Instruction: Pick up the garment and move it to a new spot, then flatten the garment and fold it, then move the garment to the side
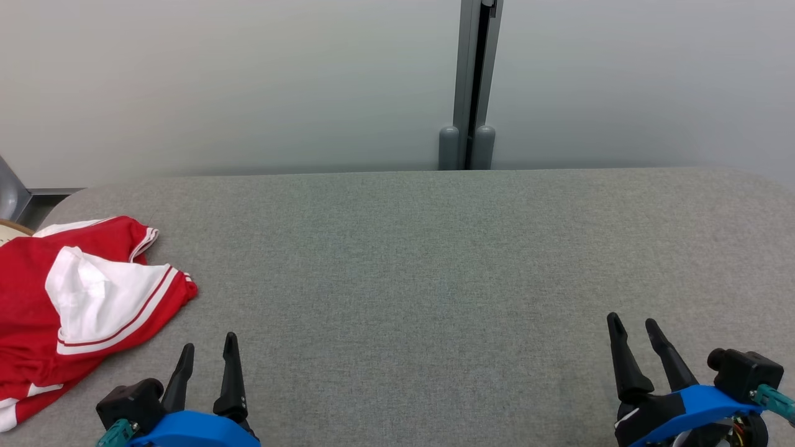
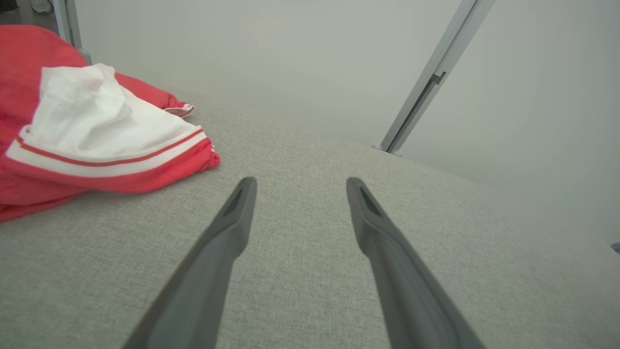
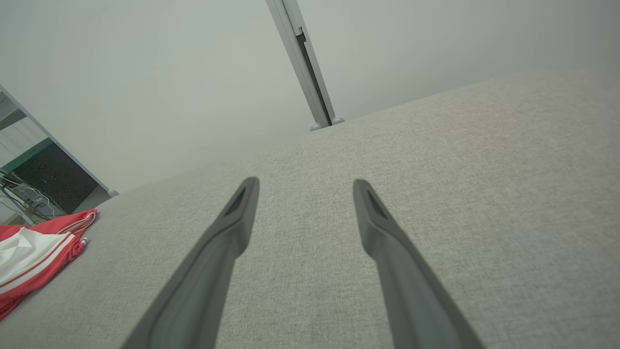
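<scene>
Most of what lies before me is the grey cloth-covered table (image 1: 410, 261); its far edge runs straight across at twelve o'clock and rounds off into corners at ten and two o'clock, while its near edge is cut off below my head view; a broad plain stretch of it runs from centre out to three o'clock. Behind that far edge stands a pale wall (image 1: 217, 81), split at twelve o'clock by a grey metal post (image 1: 475, 81) with two rounded feet.

One garment (image 1: 87, 298), red with white panels and striped trim, lies crumpled at nine o'clock by the table's left end; the left edge of my head view cuts it off, so I cannot tell its full extent or what kind of garment it is; a tan rounded rim (image 1: 11, 228) behind it is too cropped to make out. From my left wrist the garment (image 2: 97, 131) sits at ten o'clock, near my fingers but apart from them; from my right wrist it (image 3: 34, 252) is well apart at eight o'clock, with dark, blurred equipment (image 3: 43, 184) beyond it.

My left gripper (image 1: 210, 342) (image 2: 301, 180) sits at seven o'clock, fingers spread wide with nothing between them; my right gripper (image 1: 632, 320) (image 3: 306, 181) sits at five o'clock, likewise spread and empty.
</scene>
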Robot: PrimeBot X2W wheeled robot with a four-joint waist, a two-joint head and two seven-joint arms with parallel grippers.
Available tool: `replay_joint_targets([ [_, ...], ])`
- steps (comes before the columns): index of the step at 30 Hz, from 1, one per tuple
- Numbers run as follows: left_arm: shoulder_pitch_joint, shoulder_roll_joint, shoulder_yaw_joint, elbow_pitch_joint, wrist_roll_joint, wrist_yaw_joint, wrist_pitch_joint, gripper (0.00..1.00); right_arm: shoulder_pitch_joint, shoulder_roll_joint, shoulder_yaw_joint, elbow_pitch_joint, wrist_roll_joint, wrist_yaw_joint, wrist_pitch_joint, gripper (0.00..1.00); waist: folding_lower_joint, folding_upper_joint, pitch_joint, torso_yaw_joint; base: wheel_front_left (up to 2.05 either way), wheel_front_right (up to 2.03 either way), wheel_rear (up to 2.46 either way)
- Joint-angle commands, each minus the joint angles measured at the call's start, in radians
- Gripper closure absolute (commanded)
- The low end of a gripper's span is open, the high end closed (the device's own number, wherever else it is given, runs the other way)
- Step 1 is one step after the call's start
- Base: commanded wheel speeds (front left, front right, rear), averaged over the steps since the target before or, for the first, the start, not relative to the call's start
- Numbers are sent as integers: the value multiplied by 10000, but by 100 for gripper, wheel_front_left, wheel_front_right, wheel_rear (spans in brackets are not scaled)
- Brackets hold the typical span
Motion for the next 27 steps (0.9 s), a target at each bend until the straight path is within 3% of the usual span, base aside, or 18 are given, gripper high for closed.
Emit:
replay_joint_targets([
  [1, 10, 119, -67, -118, 207, 82, -34, 0, 3, -69, 15, -108, -246, 17, -51, 0, 0, 0, 2, 7, 0, 0, 0],
  [14, 78, 419, -494, -192, 1074, 379, -132, 0, 65, -75, -18, 209, -584, 20, -328, 0, 0, 0, -12, 95, 0, 0, 0],
  [27, 300, 551, -736, -248, 1583, 703, -265, 0, -12, -81, 95, 429, -1736, 23, -559, 0, 0, 0, -83, 107, 0, 0, 0],
])
